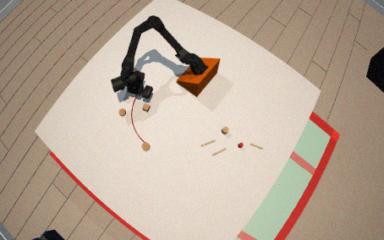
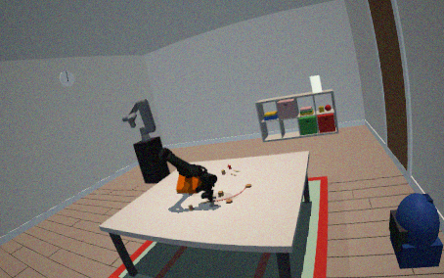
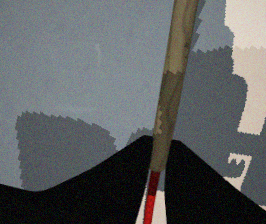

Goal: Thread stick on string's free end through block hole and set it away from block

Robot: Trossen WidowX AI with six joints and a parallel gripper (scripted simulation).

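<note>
My gripper is shut on the thin wooden stick, near the end where the red string is fixed. The stick extends up the wrist view; the arm hides it in the top view. The red string curves from the gripper to the round wooden button. A small wooden block stands beside the string, close to the gripper. I cannot make out a hole in it.
A round wooden piece lies near the string. A small wooden piece lies on the gripper's other side. Farther off are loose sticks, a red object and a greenish-tan piece. The arm's orange base stands on the table.
</note>
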